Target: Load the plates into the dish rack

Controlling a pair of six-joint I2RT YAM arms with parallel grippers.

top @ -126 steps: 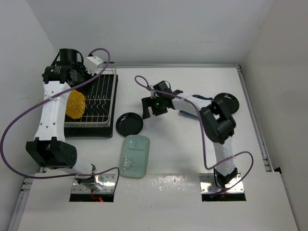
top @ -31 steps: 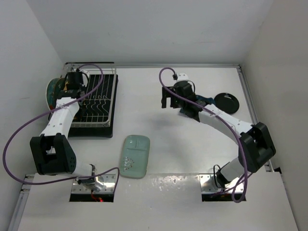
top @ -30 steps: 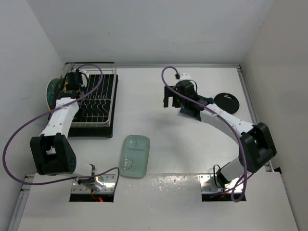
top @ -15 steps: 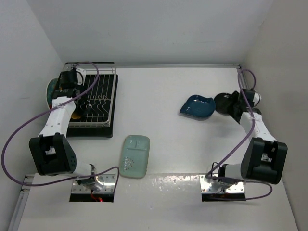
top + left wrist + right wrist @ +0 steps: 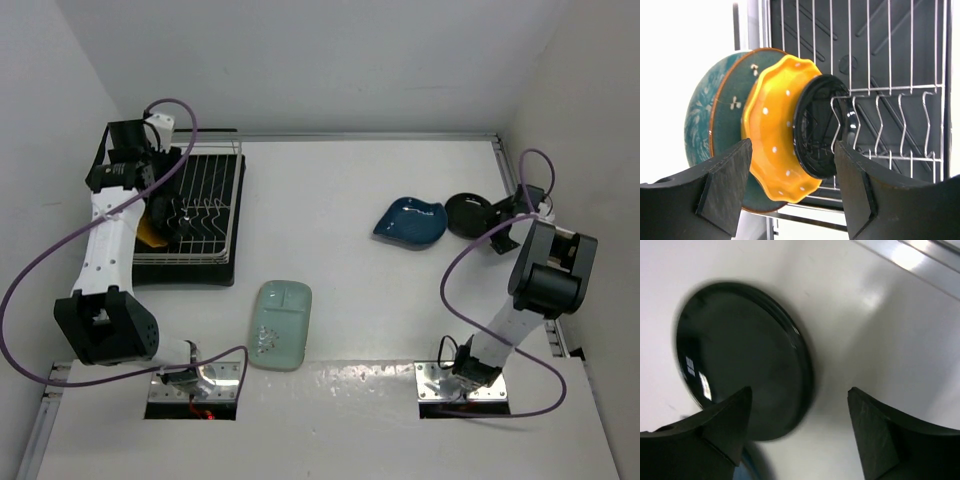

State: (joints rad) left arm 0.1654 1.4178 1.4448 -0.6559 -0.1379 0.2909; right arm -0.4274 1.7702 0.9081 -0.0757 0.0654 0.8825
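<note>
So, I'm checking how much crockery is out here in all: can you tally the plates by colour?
Black: 2 (racked black plate, loose black plate)
Yellow: 1 (yellow scalloped plate)
Grey-teal: 1 (grey-teal plate)
Dark teal, flowered, red-brown rim: 1 (flowered plate)
Dark blue: 1 (leaf-shaped plate)
Pale mint: 1 (rectangular tray)
Total: 7

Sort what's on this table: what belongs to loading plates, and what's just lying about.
Job: dish rack; teal plate, flowered plate, yellow plate and black plate, standing on edge at the rack; blue leaf dish, second black plate and mint tray, on the table.
Lying about: purple cables, metal base plates.
</note>
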